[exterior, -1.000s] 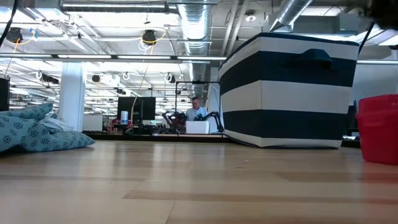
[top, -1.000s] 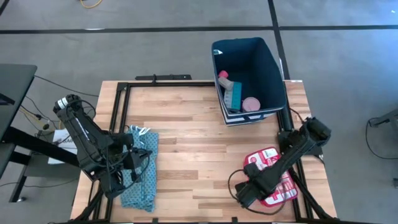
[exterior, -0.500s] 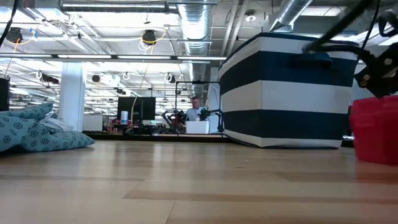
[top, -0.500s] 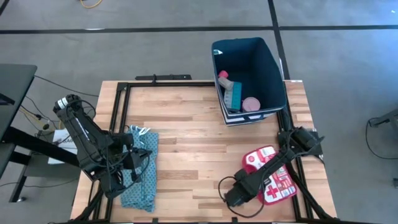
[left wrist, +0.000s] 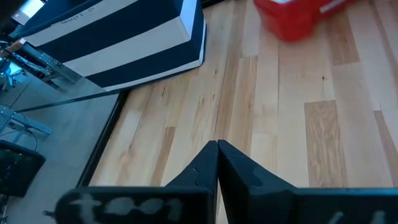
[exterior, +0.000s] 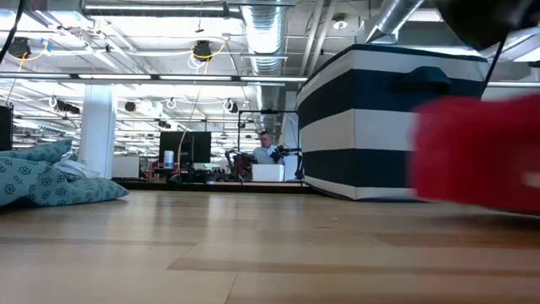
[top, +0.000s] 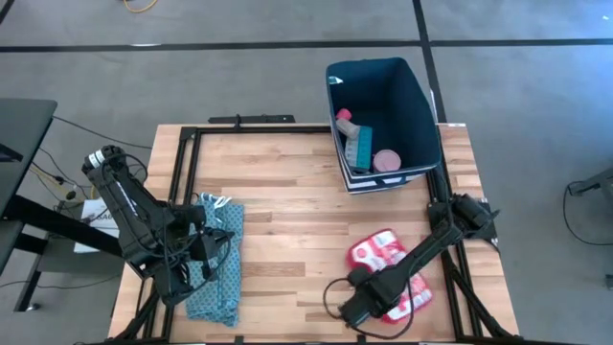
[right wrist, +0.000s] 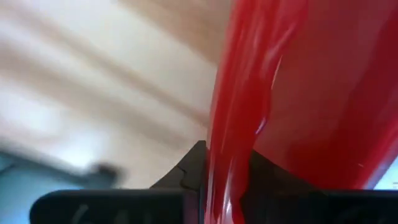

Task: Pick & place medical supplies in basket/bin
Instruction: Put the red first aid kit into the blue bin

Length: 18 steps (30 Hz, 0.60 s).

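Note:
The red-and-white first aid pouch (top: 383,261) lies askew at the near right of the table. My right gripper (top: 374,293) is shut on it; the pouch fills the right wrist view as a red blur (right wrist: 292,87). It also shows blurred at the right of the low view (exterior: 477,152). The navy bin (top: 421,105) stands at the far right, holding a light blue pill organizer (top: 362,146), a pink tape roll (top: 386,160) and a small pink cube (top: 343,116). My left gripper (left wrist: 217,147) waits shut at the near left, above the teal cloth. My right gripper pinches a red edge of the pouch (right wrist: 219,163) between its two fingers. In the high view the arm covers the place of contact, at the pouch's near-left part. The pouch sits tilted in the hold; whether it is clear of the wood I cannot tell.
A folded teal patterned cloth (top: 216,261) lies at the near left under the left arm and shows in the low view (exterior: 51,181). Bare wood stretches between the cloth and the pouch. The bin's striped wall (exterior: 388,127) rises at the far right. A person sits in the room beyond.
My right gripper has travelled toward the table's left edge and the pouch has gone with it, less than a pouch's width. The pouch has turned, and looms larger and blurred in the low view.

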Motion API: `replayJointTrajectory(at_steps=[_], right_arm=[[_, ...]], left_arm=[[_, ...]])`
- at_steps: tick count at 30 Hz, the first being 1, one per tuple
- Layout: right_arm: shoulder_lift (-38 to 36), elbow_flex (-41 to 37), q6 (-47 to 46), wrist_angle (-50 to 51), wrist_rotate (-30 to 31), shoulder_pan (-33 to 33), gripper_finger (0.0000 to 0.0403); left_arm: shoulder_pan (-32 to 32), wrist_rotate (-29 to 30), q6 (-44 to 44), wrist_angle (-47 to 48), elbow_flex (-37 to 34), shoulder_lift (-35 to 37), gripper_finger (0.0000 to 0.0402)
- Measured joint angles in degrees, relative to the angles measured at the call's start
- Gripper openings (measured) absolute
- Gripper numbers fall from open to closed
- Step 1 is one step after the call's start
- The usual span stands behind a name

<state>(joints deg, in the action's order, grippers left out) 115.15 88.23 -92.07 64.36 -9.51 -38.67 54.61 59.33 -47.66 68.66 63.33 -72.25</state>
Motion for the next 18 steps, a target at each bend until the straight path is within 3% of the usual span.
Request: replayJointTrajectory(at_steps=[4, 10, 18], right_arm=[[-0.02, 5.29, 4.10, -3.56, 8.53, 0.18, 0.0048], [-0.02, 13.31, 13.84, -8.09, 26.04, 0.16, 0.0051], [-0.02, 24.60, 37.49, -11.44, 47.80, 0.25, 0.0052]], left_arm=[[0.00, -0.01, -0.02, 0.00, 0.00, 0.00, 0.0000], [0.00, 0.00, 0.00, 0.00, 0.00, 0.00, 0.0000], [0.00, 0.00, -0.02, 0.00, 0.00, 0.00, 0.0000]])
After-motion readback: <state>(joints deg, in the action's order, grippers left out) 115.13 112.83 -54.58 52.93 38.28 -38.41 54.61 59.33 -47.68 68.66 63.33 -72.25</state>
